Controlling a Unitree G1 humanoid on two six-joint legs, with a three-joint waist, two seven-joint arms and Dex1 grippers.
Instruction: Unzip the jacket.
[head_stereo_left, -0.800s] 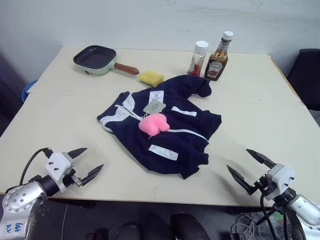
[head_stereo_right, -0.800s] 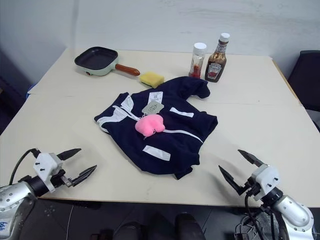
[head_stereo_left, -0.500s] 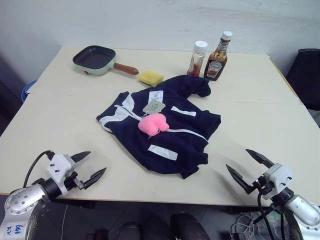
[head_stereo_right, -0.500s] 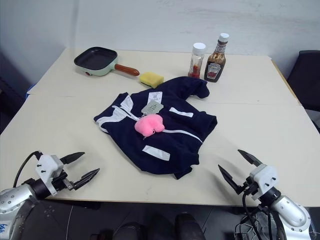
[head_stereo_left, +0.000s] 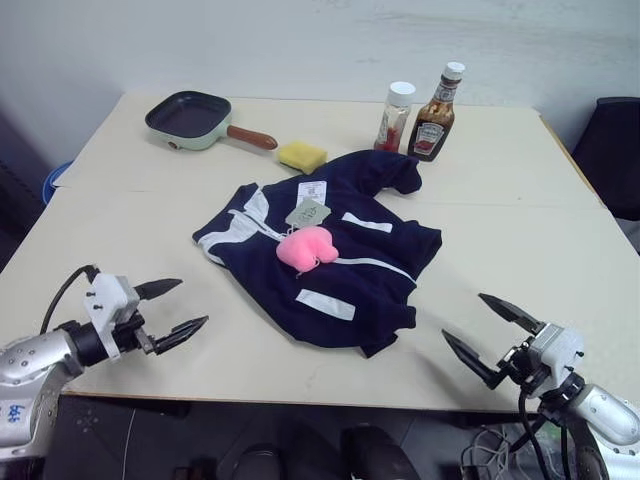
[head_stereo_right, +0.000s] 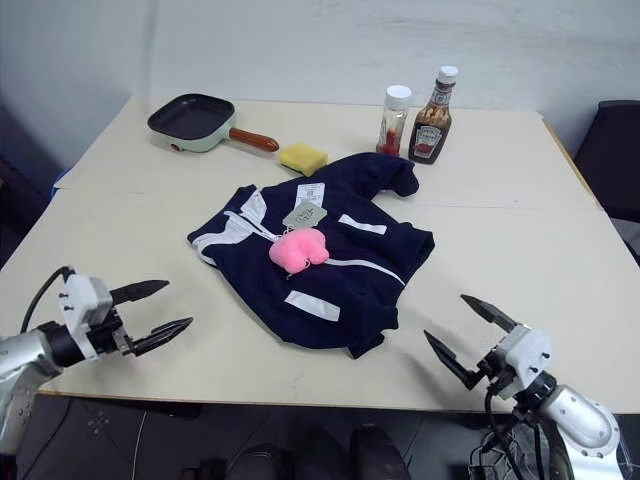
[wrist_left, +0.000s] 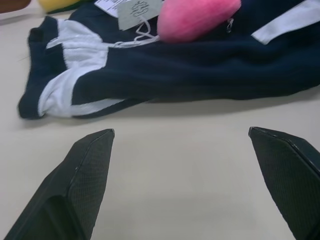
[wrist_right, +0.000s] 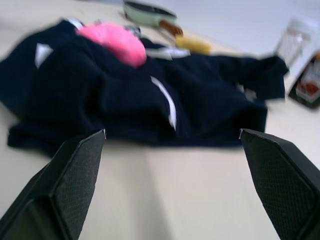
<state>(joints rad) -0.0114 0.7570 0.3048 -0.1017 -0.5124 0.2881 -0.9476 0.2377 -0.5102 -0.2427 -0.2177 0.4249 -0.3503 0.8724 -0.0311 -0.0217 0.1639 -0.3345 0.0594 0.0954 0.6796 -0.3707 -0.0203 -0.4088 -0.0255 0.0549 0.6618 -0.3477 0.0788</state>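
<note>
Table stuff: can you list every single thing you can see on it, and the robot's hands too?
jacket: one, navy blue with white trim, middle of the table, zipper shut
pink plush toy: one, pink, lying on the jacket's front
paper tags: two, white and grey, near the jacket's collar
frying pan: one, mint green, brown handle, far left
sponge: one, yellow, right of the pan's handle
ketchup bottle: one, dark, white cap, far side
jar: one, clear, white lid, left of the bottle
left gripper: black fingers, open, near left edge
right gripper: black fingers, open, near right edge
</note>
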